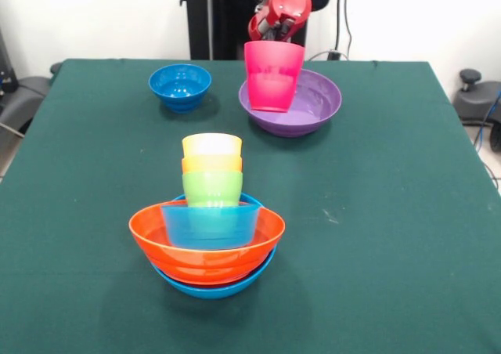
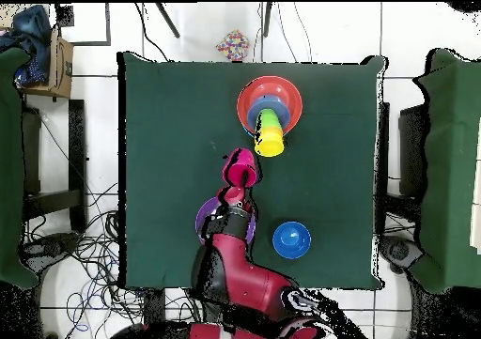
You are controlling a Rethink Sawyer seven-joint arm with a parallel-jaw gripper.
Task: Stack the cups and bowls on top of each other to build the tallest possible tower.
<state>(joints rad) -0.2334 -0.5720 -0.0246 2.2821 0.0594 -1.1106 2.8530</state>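
Note:
The tower stands near the table's front: a wide light-blue bowl point(image 1: 211, 285) at the base, orange bowls point(image 1: 205, 248) in it, a small light-blue bowl point(image 1: 210, 222), then green point(image 1: 212, 188), orange point(image 1: 211, 164) and yellow point(image 1: 211, 145) cups. From above the tower point(image 2: 269, 110) shows at the far side. My gripper point(image 1: 274, 34) holds the magenta-pink cup point(image 1: 272, 76) upright in the air between the purple bowl point(image 1: 317, 102) and the tower. The fingers are mostly hidden behind the cup's rim. In the overhead view the pink cup point(image 2: 239, 171) hangs past the gripper point(image 2: 235, 194), between the purple bowl point(image 2: 201, 224) and the tower.
A small dark-blue bowl point(image 1: 180, 85) sits alone on the green table point(image 1: 391, 213), left of the purple bowl; from above it point(image 2: 291, 239) lies near the robot's base. Cables and chairs surround the table.

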